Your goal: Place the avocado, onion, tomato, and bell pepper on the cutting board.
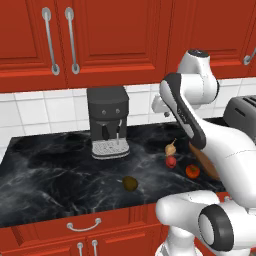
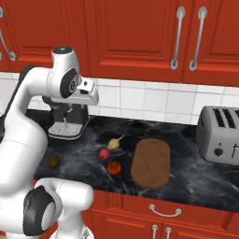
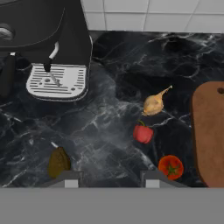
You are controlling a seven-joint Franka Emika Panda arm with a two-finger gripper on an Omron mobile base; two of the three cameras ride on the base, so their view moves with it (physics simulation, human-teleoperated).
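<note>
Avocado (image 3: 58, 161) sat on the black marble counter (image 3: 105, 127), right at the left fingertip (image 3: 65, 178) in the hand view, just above it, apparently not touched. In the base views it lay alone near the counter's front edge (image 1: 130, 183) (image 2: 53, 161).

Bell pepper (image 3: 143, 133) was above the right fingertip (image 3: 151, 178), apart from it. Onion (image 3: 154, 104) lay further out past the pepper, stem pointing up-right toward the board. Tomato (image 3: 170, 166) sat just right of the right fingertip, level with it. All three were still on the counter, clustered close but not touching.

Cutting board (image 3: 209, 133) lay flat well to the right of the fingers, bare, with the tomato nearest its edge. Same layout from the right base view: pepper (image 2: 104, 154), onion (image 2: 114, 143), tomato (image 2: 114, 167), then board (image 2: 151, 163).

Gripper (image 3: 108, 179) hung high above the counter, looking down. Fingers were spread wide, nothing between them.

Coffee machine (image 3: 48, 48) stood beyond the left fingertip against the tiled wall, drip tray facing the avocado. Toaster (image 2: 219, 135) sat past the board, far right of everything.
</note>
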